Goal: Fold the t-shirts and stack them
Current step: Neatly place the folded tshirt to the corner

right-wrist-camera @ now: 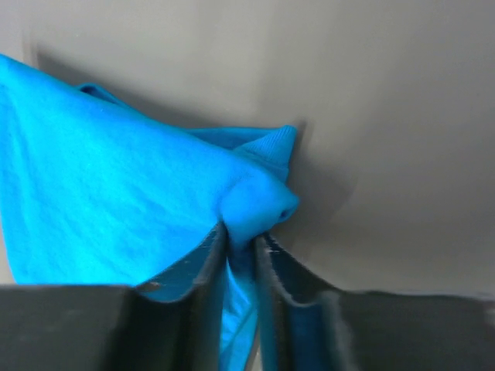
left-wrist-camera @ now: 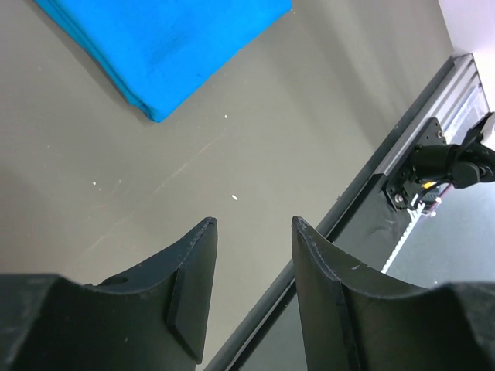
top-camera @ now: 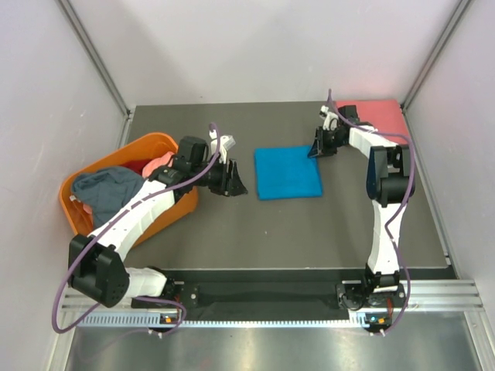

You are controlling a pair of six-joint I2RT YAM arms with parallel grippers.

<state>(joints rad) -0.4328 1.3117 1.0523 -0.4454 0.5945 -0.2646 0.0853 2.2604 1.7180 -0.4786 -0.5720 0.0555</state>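
A bright blue t-shirt (top-camera: 288, 172) lies folded into a rectangle mid-table. My right gripper (top-camera: 315, 148) sits at its far right corner. In the right wrist view that gripper (right-wrist-camera: 241, 236) is shut on a bunched corner of the blue t-shirt (right-wrist-camera: 116, 201). My left gripper (top-camera: 233, 185) hovers just left of the shirt, open and empty. In the left wrist view the left gripper (left-wrist-camera: 254, 226) has bare table between its fingers, and the blue t-shirt (left-wrist-camera: 166, 42) lies beyond them. A folded salmon-pink t-shirt (top-camera: 377, 116) lies at the far right corner.
An orange basket (top-camera: 158, 143) stands at the left with a grey-blue shirt (top-camera: 108, 185) and a pink one (top-camera: 158, 161) heaped inside. The left arm reaches over its near side. The table's front rail (left-wrist-camera: 340, 224) runs along its near edge, well away from the left gripper.
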